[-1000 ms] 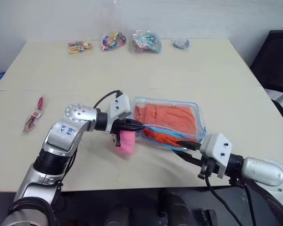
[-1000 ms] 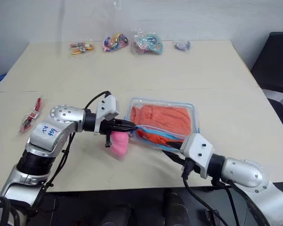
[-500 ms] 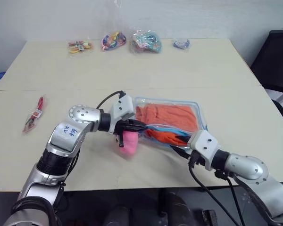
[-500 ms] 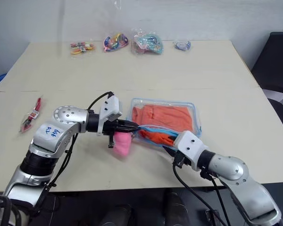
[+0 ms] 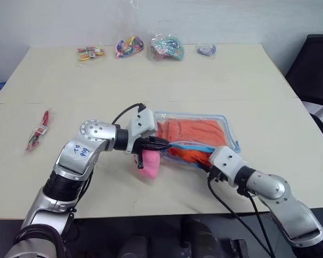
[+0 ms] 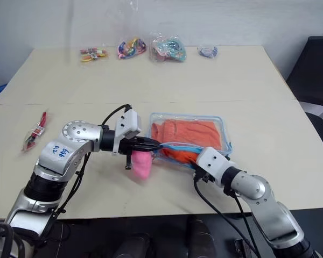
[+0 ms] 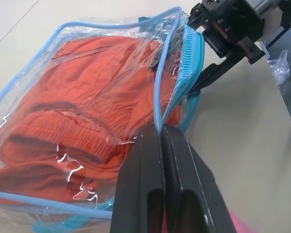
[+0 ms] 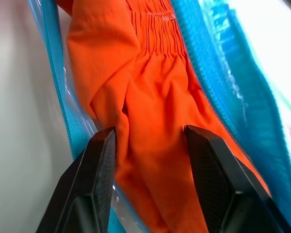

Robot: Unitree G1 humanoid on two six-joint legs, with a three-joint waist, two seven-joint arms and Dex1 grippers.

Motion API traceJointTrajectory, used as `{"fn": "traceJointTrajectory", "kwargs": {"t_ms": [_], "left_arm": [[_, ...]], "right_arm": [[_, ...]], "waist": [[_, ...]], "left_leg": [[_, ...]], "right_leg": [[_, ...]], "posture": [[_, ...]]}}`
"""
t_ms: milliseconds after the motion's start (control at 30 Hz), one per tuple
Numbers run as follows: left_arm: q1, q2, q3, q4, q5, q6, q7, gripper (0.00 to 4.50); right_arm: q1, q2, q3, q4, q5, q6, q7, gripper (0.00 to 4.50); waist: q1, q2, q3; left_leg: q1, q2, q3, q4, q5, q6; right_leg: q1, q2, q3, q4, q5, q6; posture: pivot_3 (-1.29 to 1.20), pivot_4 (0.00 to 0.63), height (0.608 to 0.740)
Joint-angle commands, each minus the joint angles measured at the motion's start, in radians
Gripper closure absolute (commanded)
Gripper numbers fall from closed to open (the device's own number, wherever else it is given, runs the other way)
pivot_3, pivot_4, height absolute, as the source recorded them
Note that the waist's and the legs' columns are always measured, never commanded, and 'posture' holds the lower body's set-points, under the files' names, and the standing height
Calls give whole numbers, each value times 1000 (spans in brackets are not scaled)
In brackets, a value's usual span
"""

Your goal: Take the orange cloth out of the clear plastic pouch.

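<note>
Clear plastic pouch (image 5: pixel 196 134) is lying flat mid-tabletop (image 5: pixel 151 80), orange cloth (image 5: pixel 191 133) sitting inside it and bunching at the open near edge. Left gripper (image 5: pixel 162 144) is pinching the pouch's light blue zipper edging (image 7: pixel 182 68), jaws fully closed on it, lifting that lip. Pink plush charm (image 5: pixel 149 163) is hanging just below the left gripper, touching the tabletop. Right gripper (image 8: pixel 150 141) is reaching into the pouch mouth, jaws standing about half open with a fold of orange cloth between the fingers (image 8: pixel 99 179); cannot tell whether they are gripping it. Small bags of colourful trinkets (image 5: pixel 164 47) are lying along the far tabletop edge, well apart from the pouch. A red packet (image 5: pixel 39 130) is lying near the robot's left tabletop edge.
</note>
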Motion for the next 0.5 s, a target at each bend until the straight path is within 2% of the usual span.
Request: {"fn": "traceJointTrajectory", "kwargs": {"t_ms": [33,67,167,300,333,500], "left_arm": [[-14,-4,3,-39,-21,-1,2,4500],[-14,-4,2,-38,-20,-2,3,4500],[-15,-6,-1,-34,-17,-7,5,4500],[-18,-11,-5,-34,-17,-10,6,4500],[-19,-13,-5,-36,-19,-8,7,4500],[-24,-18,-2,-40,-25,0,8,4500]], "right_arm": [[-4,-13,-4,-21,-40,-52,11,2222],[-2,-11,-11,-23,-46,-54,8,2222],[8,-8,-22,-25,-49,-61,17,1641],[7,-14,10,-13,-101,-84,17,256],[6,-12,16,-11,-111,-87,18,54],[-21,1,33,13,-175,-81,1,54]], "waist": [[0,0,0],[0,0,0],[0,0,0],[0,0,0],[0,0,0],[0,0,0]], "left_leg": [[0,0,0,0,0,0],[0,0,0,0,0,0],[0,0,0,0,0,0],[0,0,0,0,0,0],[0,0,0,0,0,0],[0,0,0,0,0,0]], "right_leg": [[0,0,0,0,0,0],[0,0,0,0,0,0],[0,0,0,0,0,0],[0,0,0,0,0,0],[0,0,0,0,0,0],[0,0,0,0,0,0]], "posture": [[0,150,740],[0,150,740],[0,150,740],[0,150,740],[0,150,740],[0,150,740]]}}
